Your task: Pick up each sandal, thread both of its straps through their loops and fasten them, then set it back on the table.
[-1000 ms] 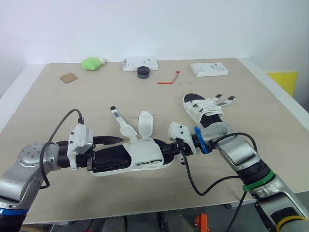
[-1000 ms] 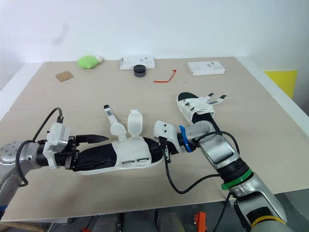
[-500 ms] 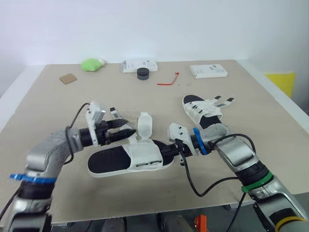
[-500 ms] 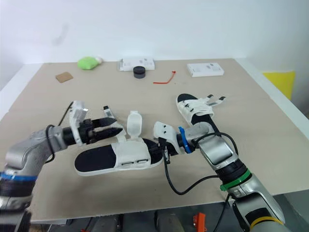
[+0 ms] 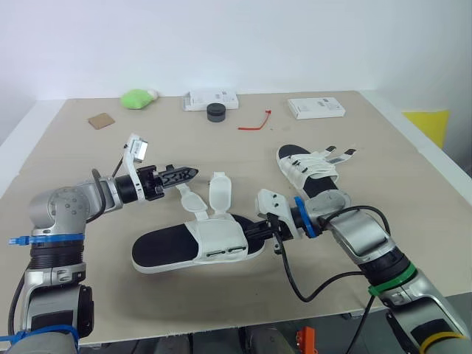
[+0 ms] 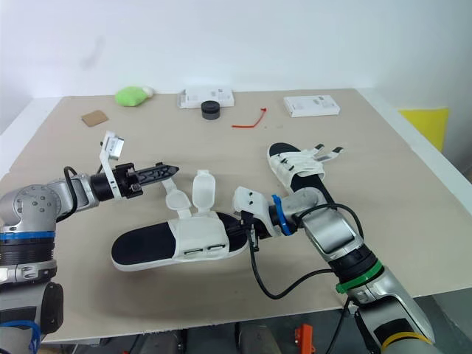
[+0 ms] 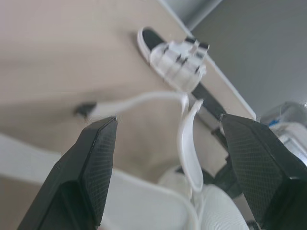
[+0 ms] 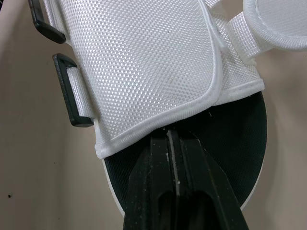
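The near sandal, black-soled with a white upper, lies flat on the table. Its two straps stand up unfastened. My right gripper is shut on its toe end; in the right wrist view the fingers are pressed together on the sole beside the black loops. My left gripper hovers open just left of the straps, holding nothing. The left wrist view shows a thin strap beyond its spread fingers. A second sandal rests farther right, strap ends pointing right.
Along the far edge sit a green lump, a white box, a black round cap, a red tie and another white box. A cardboard scrap lies far left.
My left gripper let go of the sandal's heel and swung away to the left of the straps. The heel settled onto the table. The right gripper kept its hold.
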{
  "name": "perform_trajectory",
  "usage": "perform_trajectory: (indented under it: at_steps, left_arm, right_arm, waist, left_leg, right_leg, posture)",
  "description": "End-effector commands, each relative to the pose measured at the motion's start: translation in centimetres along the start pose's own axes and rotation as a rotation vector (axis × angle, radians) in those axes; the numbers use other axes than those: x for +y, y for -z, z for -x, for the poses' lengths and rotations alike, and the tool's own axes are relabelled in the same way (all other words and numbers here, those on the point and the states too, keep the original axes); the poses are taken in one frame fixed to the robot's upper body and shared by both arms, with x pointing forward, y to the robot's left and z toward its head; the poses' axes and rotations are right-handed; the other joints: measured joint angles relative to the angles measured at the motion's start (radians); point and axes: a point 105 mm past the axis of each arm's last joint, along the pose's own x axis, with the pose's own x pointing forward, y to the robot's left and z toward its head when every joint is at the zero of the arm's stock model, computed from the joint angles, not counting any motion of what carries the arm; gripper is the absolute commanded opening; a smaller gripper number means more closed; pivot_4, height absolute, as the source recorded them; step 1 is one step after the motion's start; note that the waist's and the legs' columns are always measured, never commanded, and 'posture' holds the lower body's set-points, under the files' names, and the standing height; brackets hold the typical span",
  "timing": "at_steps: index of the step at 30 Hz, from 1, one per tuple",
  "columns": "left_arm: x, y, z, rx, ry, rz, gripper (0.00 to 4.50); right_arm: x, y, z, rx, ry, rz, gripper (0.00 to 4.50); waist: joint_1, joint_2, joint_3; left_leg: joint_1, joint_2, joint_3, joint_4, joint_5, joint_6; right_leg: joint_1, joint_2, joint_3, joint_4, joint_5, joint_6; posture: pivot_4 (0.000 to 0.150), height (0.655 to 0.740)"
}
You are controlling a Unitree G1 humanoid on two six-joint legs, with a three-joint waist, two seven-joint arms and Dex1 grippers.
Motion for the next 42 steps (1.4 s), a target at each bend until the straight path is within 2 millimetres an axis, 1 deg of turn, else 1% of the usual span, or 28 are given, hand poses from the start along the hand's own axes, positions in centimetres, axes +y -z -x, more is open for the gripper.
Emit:
perform_trajectory:
  at_steps: [1, 4, 6, 8, 9, 13, 15, 17, 20, 24, 27, 32, 42]
  left_arm:
    - [0.4, -0.7, 2.1, -0.001, -0.046, 0.006, 3.56]
    - [1.7, -0.8, 4.3, -0.005, -0.115, 0.040, 3.56]
    - [2.0, -1.1, 5.1, -0.023, -0.136, 0.064, 3.56]
    - [1.9, -1.2, 5.4, -0.034, -0.134, 0.085, 3.56]
    - [1.7, -1.0, 5.5, -0.033, -0.128, 0.102, 3.56]
    - [2.1, 1.4, 5.4, 0.002, -0.137, 0.225, 3.56]
    - [2.5, 2.6, 4.9, 0.025, -0.158, 0.273, 3.56]
    - [2.9, 3.4, 4.3, 0.035, -0.175, 0.301, 3.56]
    - [3.7, 4.2, 3.7, 0.038, -0.212, 0.323, 3.56]
    - [4.3, 3.9, 2.9, 0.013, -0.218, 0.343, 3.56]
    - [5.1, 3.2, 2.1, -0.028, -0.233, 0.362, 3.56]
    - [5.9, 1.9, 1.0, -0.078, -0.228, 0.383, 3.56]
    - [7.4, 2.1, -1.7, -0.091, -0.252, 0.415, 3.56]
  right_arm:
    - [0.2, 3.2, -0.8, 0.108, 0.004, -0.094, 0.02]
    - [0.2, 3.2, -0.9, 0.106, -0.002, -0.095, 0.02]
    - [0.3, 3.2, -0.9, 0.107, -0.005, -0.095, 0.02]
    - [0.3, 3.3, -0.9, 0.108, -0.006, -0.095, 0.02]
    - [0.3, 3.2, -1.0, 0.106, -0.008, -0.095, 0.02]
    - [0.2, 3.2, -1.0, 0.105, -0.008, -0.094, 0.02]
    - [0.2, 3.2, -1.0, 0.105, -0.009, -0.093, 0.02]
    - [0.2, 3.1, -1.0, 0.105, -0.009, -0.093, 0.02]
    - [0.2, 3.1, -1.0, 0.105, -0.008, -0.092, 0.02]
    - [0.4, 3.1, -0.8, 0.105, -0.008, -0.096, 0.02]
    - [0.5, 3.3, -0.7, 0.108, -0.005, -0.099, 0.02]
    - [0.7, 3.3, -0.7, 0.109, -0.006, -0.104, 0.02]
    - [1.0, 3.1, -0.7, 0.097, 0.000, -0.115, 0.02]
  waist:
    - [-0.003, 0.000, 0.000]
    - [-0.005, 0.000, 0.000]
    - [-0.005, 0.000, 0.000]
    - [-0.005, -0.001, 0.000]
    - [-0.005, -0.001, 0.000]
    - [-0.005, -0.001, 0.000]
    - [-0.005, -0.002, 0.000]
    - [-0.005, -0.002, 0.000]
    - [-0.005, -0.002, 0.000]
    - [-0.005, -0.002, 0.000]
    - [-0.005, -0.002, 0.000]
    - [-0.005, -0.002, 0.000]
    - [-0.005, -0.002, 0.000]
  left_leg:
    - [0.000, 0.000, 0.000, 0.000, 0.000, 0.000]
    - [0.000, 0.000, 0.000, -0.001, 0.000, -0.001]
    - [0.000, 0.000, 0.000, -0.001, -0.001, -0.002]
    - [0.000, 0.000, 0.000, -0.001, -0.001, -0.002]
    - [0.000, 0.000, 0.000, 0.000, -0.001, -0.002]
    - [0.001, 0.000, 0.000, 0.000, -0.001, -0.003]
    - [0.001, 0.000, 0.000, 0.000, -0.002, -0.003]
    - [0.001, 0.000, 0.000, 0.000, -0.002, -0.003]
    - [0.001, 0.000, 0.000, 0.000, -0.001, -0.003]
    - [0.001, 0.000, 0.000, 0.000, -0.002, -0.003]
    - [0.002, 0.000, 0.000, 0.000, -0.002, -0.004]
    - [0.001, -0.001, -0.001, 0.000, -0.002, -0.005]
    - [0.001, -0.001, -0.001, -0.001, -0.004, -0.008]
  right_leg:
    - [0.000, 0.000, 0.000, 0.000, 0.000, 0.000]
    - [-0.001, 0.000, 0.000, 0.000, -0.001, -0.001]
    - [-0.001, 0.000, 0.000, 0.000, -0.002, -0.002]
    - [0.000, 0.000, 0.000, 0.000, -0.002, -0.001]
    - [0.000, 0.000, 0.000, 0.000, -0.002, -0.001]
    - [0.000, -0.001, 0.000, 0.000, -0.002, -0.001]
    - [0.000, -0.001, 0.000, 0.000, -0.002, -0.001]
    - [0.000, -0.001, -0.001, 0.000, -0.002, -0.001]
    - [0.000, -0.001, -0.001, 0.000, -0.002, -0.001]
    - [0.000, -0.001, -0.001, 0.000, -0.002, -0.001]
    - [0.001, -0.001, -0.001, 0.000, -0.002, -0.001]
    - [0.001, -0.001, -0.001, -0.001, -0.002, -0.001]
    - [0.001, -0.001, -0.001, -0.001, -0.002, 0.003]
  posture:
    - [0.150, 0.7400]
    - [0.150, 0.7400]
    - [0.150, 0.7400]
    - [0.150, 0.7400]
    - [0.150, 0.7400]
    - [0.150, 0.7400]
    - [0.150, 0.7400]
    - [0.150, 0.7400]
    - [0.150, 0.7400]
    - [0.150, 0.7400]
    - [0.150, 0.7400]
    - [0.150, 0.7400]
    - [0.150, 0.7400]
